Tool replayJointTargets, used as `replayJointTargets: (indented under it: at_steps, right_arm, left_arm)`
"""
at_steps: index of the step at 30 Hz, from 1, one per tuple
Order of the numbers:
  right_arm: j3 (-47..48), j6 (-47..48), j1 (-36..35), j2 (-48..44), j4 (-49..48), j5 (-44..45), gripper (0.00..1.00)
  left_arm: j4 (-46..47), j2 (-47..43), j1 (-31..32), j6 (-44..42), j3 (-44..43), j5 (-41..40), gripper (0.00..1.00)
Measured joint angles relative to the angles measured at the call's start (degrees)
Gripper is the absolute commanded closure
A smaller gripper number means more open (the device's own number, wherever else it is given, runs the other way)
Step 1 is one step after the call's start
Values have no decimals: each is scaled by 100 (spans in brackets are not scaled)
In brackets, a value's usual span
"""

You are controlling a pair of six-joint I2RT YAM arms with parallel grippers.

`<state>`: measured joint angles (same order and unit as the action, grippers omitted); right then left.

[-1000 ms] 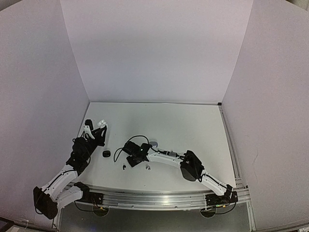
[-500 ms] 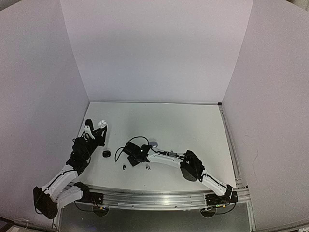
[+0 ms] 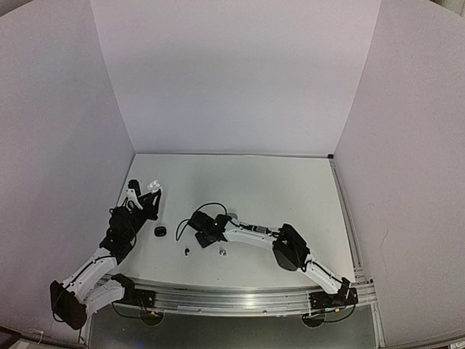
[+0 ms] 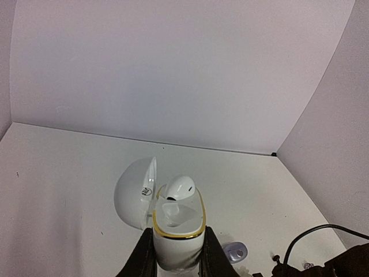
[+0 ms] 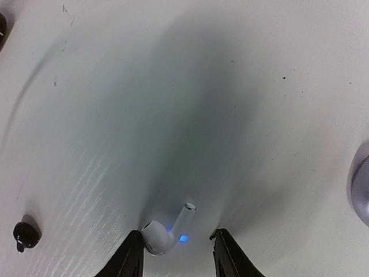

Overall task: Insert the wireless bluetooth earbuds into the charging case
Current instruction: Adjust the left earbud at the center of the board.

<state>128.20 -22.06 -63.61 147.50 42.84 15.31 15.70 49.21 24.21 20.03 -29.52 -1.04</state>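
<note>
Earbuds loose near the table's [image 5: 242, 81] front edge: white earbud [image 5: 163, 235] lies flat with a blue light lit, between the fingers of the right gripper [image 5: 176, 257], whose jaws stand apart and unclamped. Black earbud [image 5: 25, 233] lies close on one side and greyish case [image 5: 362, 186] further off on the other. Left gripper [image 4: 177, 261], toward the left edge, is clamped on white charging case [image 4: 173, 245], its lid open and second white earbud [image 4: 179, 187] in one well. Black case [image 3: 160, 230] lies between the arms
</note>
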Motion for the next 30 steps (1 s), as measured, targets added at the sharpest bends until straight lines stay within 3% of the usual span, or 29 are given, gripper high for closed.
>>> replayJointTargets:
  at_steps: [17, 30]
  right_arm:
    - [-697, 141, 244, -428, 0, -28, 59]
    - [-713, 88, 357, -451, 50, -35, 59]
  left_arm:
    - [0, 0, 0, 2, 0, 0, 100]
    - [36, 0, 1, 44, 0, 0, 100]
